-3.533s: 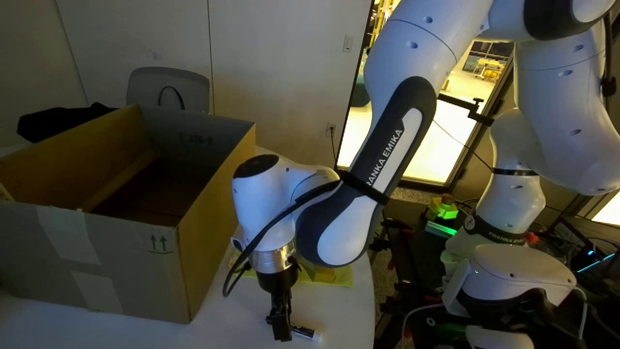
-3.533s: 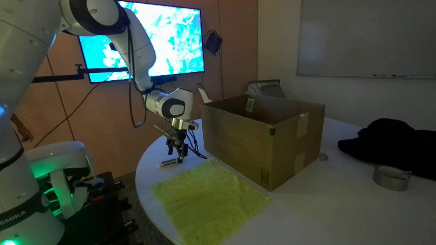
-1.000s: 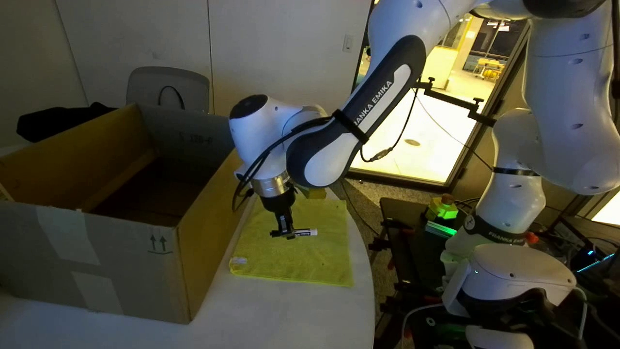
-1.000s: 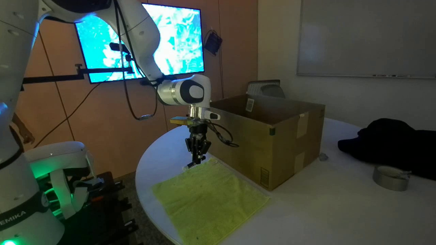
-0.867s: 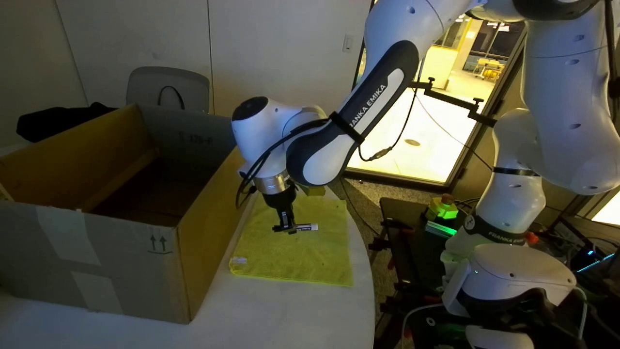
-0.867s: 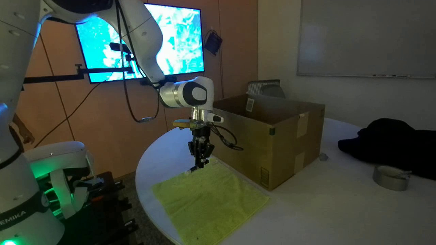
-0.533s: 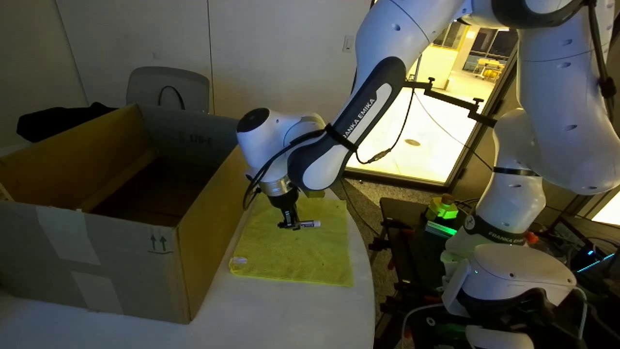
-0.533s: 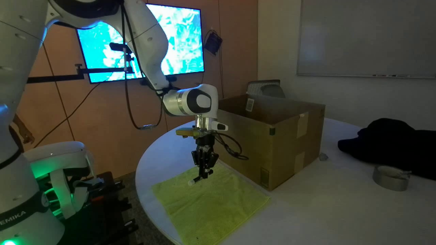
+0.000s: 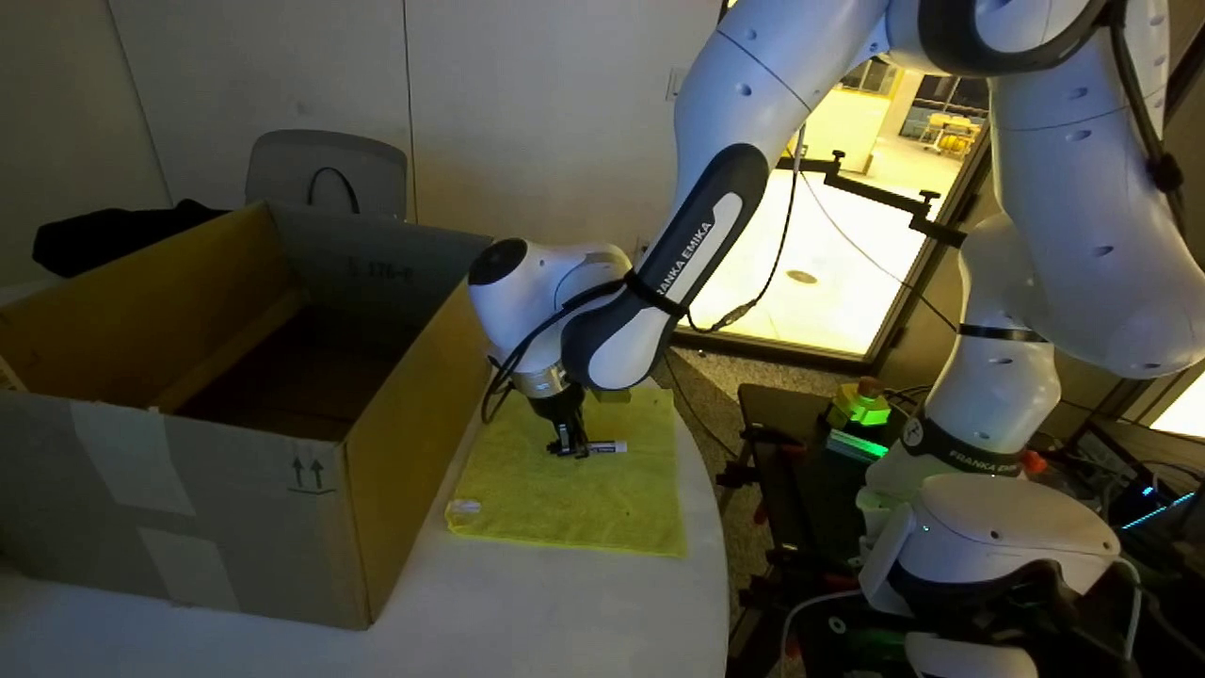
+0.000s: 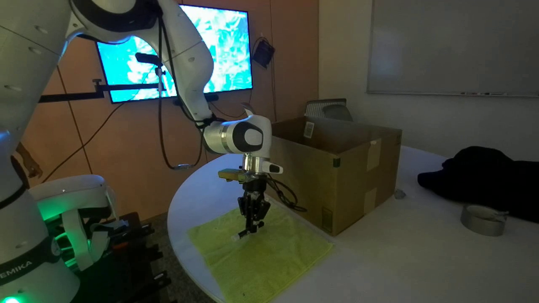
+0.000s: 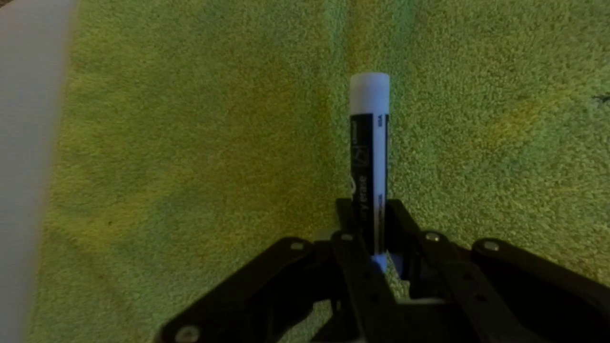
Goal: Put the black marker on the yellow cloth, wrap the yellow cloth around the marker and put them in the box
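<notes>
The black marker, black-labelled with a white end, is pinched between the fingers of my gripper, which is shut on it. In both exterior views the gripper points down over the yellow cloth, holding the marker roughly level and low. Whether the marker touches the cloth I cannot tell. The cloth lies spread flat on the table. Beside it stands the large open cardboard box; the part of its floor visible in an exterior view looks dark and bare.
The box's near wall rises close beside the cloth and the arm. The round white table curves away past the cloth. A black bundle and a grey tape roll lie beyond the box.
The marker was lying on the bare table and is now in my grip above the cloth. Over the last second the gripper has moved further over the cloth and lower.
</notes>
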You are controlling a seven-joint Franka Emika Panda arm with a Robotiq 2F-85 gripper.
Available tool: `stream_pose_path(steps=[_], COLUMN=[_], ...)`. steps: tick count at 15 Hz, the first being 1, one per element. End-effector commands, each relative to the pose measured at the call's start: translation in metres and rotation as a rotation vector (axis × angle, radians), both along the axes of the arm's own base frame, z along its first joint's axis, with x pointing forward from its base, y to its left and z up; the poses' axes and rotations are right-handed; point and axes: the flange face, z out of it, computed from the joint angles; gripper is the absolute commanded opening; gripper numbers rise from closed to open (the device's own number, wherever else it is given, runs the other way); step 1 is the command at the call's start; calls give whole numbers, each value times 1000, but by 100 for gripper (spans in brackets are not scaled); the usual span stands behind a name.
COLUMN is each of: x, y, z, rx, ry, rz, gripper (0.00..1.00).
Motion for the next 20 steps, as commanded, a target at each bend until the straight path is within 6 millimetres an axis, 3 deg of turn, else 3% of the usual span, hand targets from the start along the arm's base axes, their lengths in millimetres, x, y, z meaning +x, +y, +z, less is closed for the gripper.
stream_pose_path(steps=[1,5,8,12,20], x=[1,1,2,0,-28], y=[-1,0,7,34,85], z=[3,15,27,33,11], rx=[-1,-4,27,143,321], ry=[-21,-50,-84,-129,-164], rz=[-12,-14,-15,14,131], gripper=[50,82,100,100,100])
